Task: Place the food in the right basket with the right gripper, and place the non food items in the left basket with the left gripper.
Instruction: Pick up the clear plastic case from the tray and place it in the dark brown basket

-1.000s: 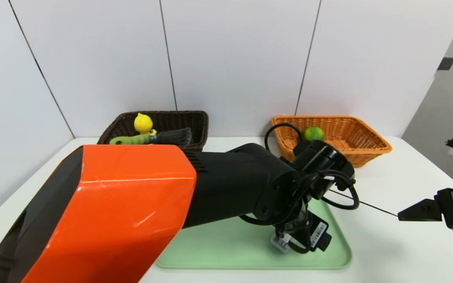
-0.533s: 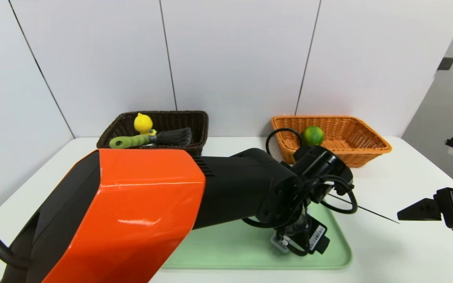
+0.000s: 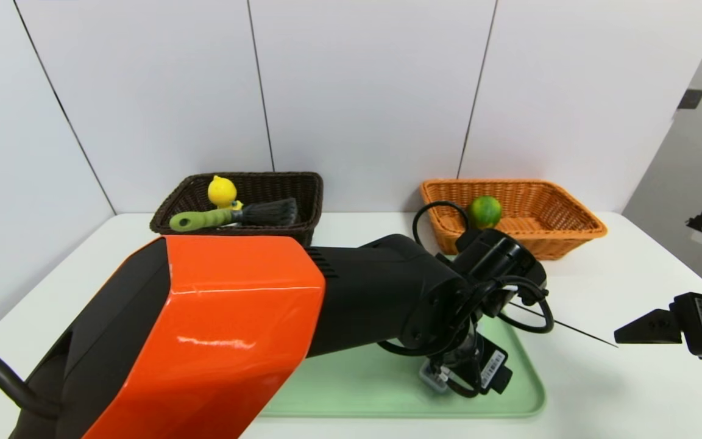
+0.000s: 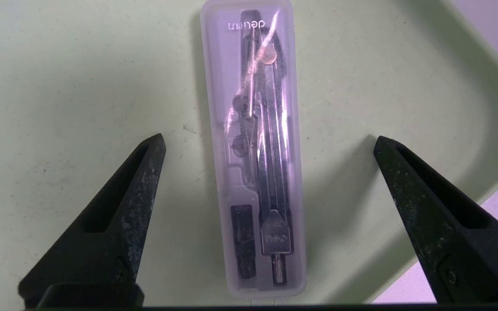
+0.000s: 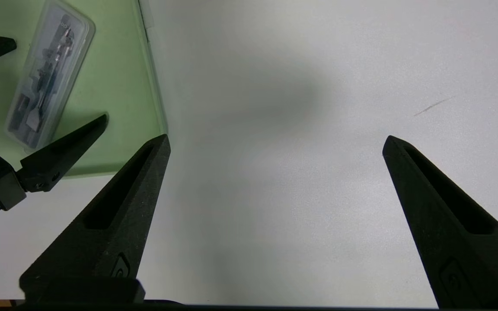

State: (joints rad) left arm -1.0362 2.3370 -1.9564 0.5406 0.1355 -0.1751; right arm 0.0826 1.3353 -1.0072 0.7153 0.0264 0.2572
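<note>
Left tool (image 4: 268, 142) spread wide, hovering over flat translucent grey plastic compass case (image 4: 253, 151) lying between its tips on pale green tray (image 4: 59, 65); case looks light, rigid, slick, so pinch across narrow sides mid-length; right tool (image 5: 275, 142) idle, also spread, over white table (image 5: 296, 86).

White surface (image 3: 601, 286) with a faint dark scratch (image 5: 432, 106), plain white panelled wall (image 3: 363, 91) behind it, thin dark vertical seams (image 3: 259, 85) between panels, grey wall section (image 3: 701, 158) at far right carrying a small dark fitting (image 3: 691, 98), soft even light, mild shadows
</note>
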